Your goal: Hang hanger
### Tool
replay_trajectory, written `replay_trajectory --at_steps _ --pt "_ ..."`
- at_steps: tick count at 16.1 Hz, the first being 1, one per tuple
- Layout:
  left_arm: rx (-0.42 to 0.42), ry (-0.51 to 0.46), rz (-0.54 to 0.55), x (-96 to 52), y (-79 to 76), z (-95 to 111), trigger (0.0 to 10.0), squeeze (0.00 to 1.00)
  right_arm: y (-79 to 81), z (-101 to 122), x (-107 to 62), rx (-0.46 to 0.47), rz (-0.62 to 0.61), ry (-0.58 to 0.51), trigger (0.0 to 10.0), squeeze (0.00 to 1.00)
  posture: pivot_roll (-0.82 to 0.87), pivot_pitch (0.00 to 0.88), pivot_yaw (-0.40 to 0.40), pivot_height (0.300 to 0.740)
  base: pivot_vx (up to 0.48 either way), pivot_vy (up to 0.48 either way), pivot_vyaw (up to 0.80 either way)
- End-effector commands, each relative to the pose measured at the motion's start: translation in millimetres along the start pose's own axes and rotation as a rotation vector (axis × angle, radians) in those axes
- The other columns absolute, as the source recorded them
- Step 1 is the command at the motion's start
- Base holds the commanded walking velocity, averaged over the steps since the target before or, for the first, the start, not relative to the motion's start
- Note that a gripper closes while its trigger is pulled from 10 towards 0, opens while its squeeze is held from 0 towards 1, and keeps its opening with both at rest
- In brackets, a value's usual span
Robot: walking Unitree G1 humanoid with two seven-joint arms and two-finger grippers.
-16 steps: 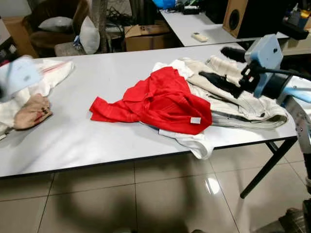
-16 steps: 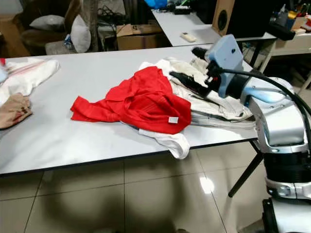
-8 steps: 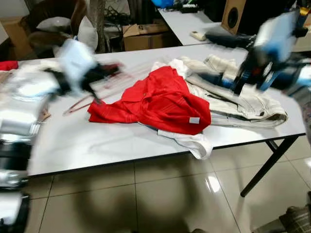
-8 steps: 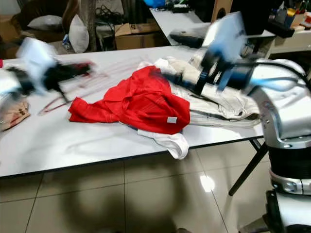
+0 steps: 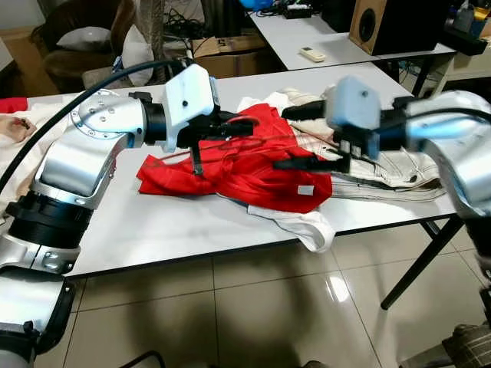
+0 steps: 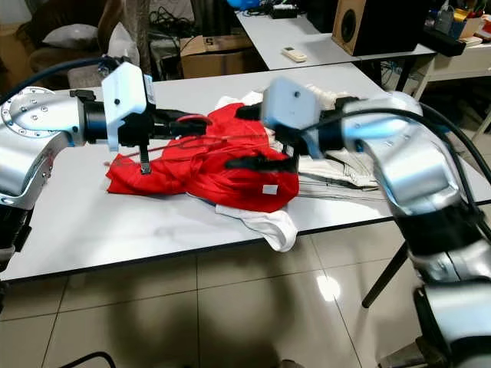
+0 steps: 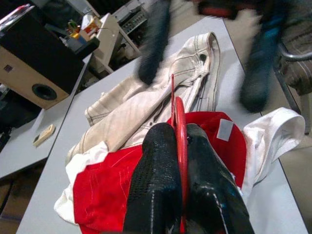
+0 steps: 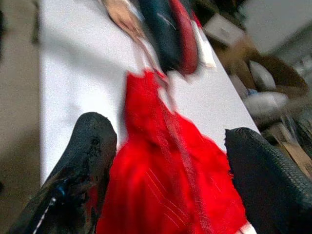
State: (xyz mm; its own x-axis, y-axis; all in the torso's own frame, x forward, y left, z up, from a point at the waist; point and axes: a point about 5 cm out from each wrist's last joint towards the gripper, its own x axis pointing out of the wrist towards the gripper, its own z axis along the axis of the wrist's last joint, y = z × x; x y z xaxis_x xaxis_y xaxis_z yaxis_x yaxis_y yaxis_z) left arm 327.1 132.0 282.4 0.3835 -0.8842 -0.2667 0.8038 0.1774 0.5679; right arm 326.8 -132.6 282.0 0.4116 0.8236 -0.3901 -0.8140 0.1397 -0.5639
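A thin red wire hanger (image 7: 173, 92) is pinched in my left gripper (image 5: 236, 126), which is shut on it and held over a red shirt (image 5: 253, 172) lying crumpled on the white table (image 5: 153, 222). The hanger's wire (image 6: 230, 138) runs rightward over the shirt toward my right gripper (image 5: 303, 138). That gripper is open, one finger above the wire's line and one below, blurred by motion. In the right wrist view its fingers (image 8: 92, 146) stand wide apart with the red shirt (image 8: 165, 195) between them.
Beige trousers (image 5: 399, 169) lie right of the shirt, and a white garment (image 5: 307, 226) hangs over the table's front edge. More clothes (image 5: 11, 126) sit at the far left. Behind are a second table with a remote (image 5: 312, 54) and a speaker (image 5: 376, 23).
My left arm has swung in from the left, carrying the hanger over the red shirt. My right gripper has moved left from the trousers to the shirt, with its fingers open.
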Motion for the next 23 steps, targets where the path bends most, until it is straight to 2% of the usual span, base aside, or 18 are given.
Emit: replay_trajectory --at_steps 1,5,7,8,11,23 --pt "0.05 0.01 -0.008 -2.2 4.4 10.4 10.0 0.0 -4.7 2.6 2.3 -0.035 -0.016 0.021 10.0 0.0 -0.07 0.0 0.08 0.74 0.0 0.0 0.0" --pt "0.087 -0.014 -0.032 -1.5 0.9 24.3 10.0 0.0 -8.2 5.6 17.9 -0.055 0.029 0.004 10.0 0.0 -0.07 0.0 0.059 0.74 0.0 0.0 0.0" --pt "0.086 -0.026 -0.03 -1.1 0.6 26.0 10.0 0.0 -7.2 4.8 21.7 -0.056 0.046 -0.001 8.8 0.0 -0.07 0.0 0.056 0.74 0.0 0.0 0.0" --pt "0.087 -0.035 -0.032 -1.0 -0.4 27.7 10.0 0.0 -7.5 3.2 24.6 -0.051 0.045 -0.001 7.5 0.0 -0.07 0.0 0.054 0.74 0.0 0.0 0.0" --pt "0.089 -0.055 -0.046 -0.5 -2.9 33.1 10.0 0.0 -9.1 0.2 30.2 -0.03 0.031 -0.004 0.0 0.0 -0.07 0.0 0.053 0.74 0.0 0.0 0.0" --pt "0.091 -0.065 -0.042 -4.7 -1.5 33.6 10.0 0.0 -8.4 -3.8 38.2 0.012 0.067 -0.031 0.0 0.0 -0.07 0.0 0.048 0.74 0.0 0.0 0.0"
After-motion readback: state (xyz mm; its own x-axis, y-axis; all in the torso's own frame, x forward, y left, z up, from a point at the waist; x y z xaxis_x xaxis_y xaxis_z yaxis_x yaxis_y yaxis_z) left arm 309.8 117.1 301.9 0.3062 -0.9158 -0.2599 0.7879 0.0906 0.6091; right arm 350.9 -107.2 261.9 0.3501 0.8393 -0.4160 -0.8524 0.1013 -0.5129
